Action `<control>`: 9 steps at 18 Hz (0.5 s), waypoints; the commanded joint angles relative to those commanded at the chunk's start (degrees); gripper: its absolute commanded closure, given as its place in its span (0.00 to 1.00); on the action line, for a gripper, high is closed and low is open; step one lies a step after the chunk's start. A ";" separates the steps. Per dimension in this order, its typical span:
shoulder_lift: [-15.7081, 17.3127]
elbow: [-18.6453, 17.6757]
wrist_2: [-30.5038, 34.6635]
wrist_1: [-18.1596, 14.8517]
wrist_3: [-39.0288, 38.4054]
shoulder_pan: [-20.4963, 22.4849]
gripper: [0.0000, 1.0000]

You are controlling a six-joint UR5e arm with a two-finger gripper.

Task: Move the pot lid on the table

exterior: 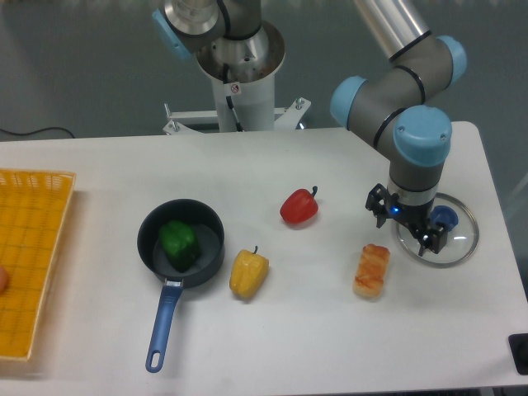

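Observation:
The pot lid (pixel 460 241), clear glass with a metal rim and a blue knob (pixel 446 218), lies flat on the white table (pixel 330 338) near its right edge. My gripper (pixel 404 223) points down over the left part of the lid. Its jaws stand apart, and the fingers (pixel 430 239) hold nothing. The knob sits just to the right of the fingers, not between them. The gripper body hides part of the lid's left side.
A toasted bread piece (pixel 371 270) lies just left of the lid. A red pepper (pixel 299 206), a yellow pepper (pixel 248 273) and a dark pan (pixel 181 244) holding a green pepper (pixel 178 242) sit mid-table. A yellow mesh tray (pixel 29 264) is at the left edge.

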 joint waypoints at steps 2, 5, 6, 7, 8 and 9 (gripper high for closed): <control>0.70 0.00 -0.09 -0.09 -0.09 -0.44 0.00; 1.05 -1.23 0.00 -0.35 0.00 -1.66 0.00; 1.32 -2.45 0.52 0.00 0.00 -1.93 0.00; 1.50 -3.16 0.53 0.00 -0.17 -1.85 0.00; 1.67 -3.86 0.44 0.09 -0.18 -1.67 0.00; 2.02 -4.22 0.61 0.09 0.00 -1.50 0.00</control>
